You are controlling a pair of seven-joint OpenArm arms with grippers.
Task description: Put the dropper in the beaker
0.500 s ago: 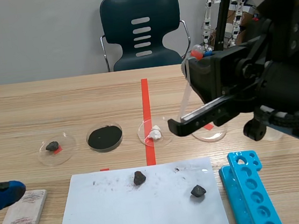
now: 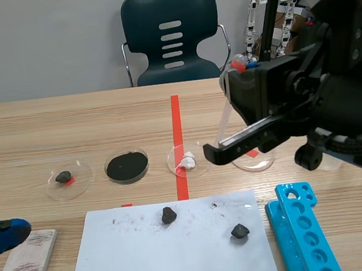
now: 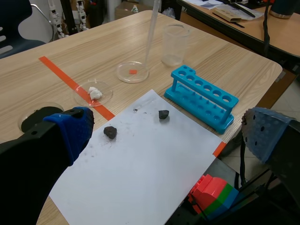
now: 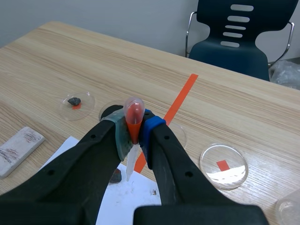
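My right gripper [image 4: 134, 132] is shut on the dropper [image 4: 132, 117], a clear pipette with a red bulb, pinched just below the bulb. In the scene view the dropper [image 2: 224, 121] hangs tip-down above the table, by the petri dish with a red mark [image 2: 254, 158]. The left wrist view shows the dropper's tube [image 3: 151, 33] over that dish, with the clear beaker [image 3: 174, 45] standing apart beside it. The beaker's base [image 4: 289, 210] is just visible past my right gripper. My left gripper [image 3: 173, 136] is open and empty above the white paper's near edge; its blue pad [image 2: 2, 235] shows low at the left.
A white paper [image 2: 175, 254] carries two dark stones [image 2: 169, 214] [image 2: 240, 231]. A blue test tube rack [image 2: 303, 233] lies to its right. Petri dishes [image 2: 127, 166] [image 2: 69, 178] [image 2: 186, 160] line the middle. A grey block [image 2: 24, 266] lies at the front left.
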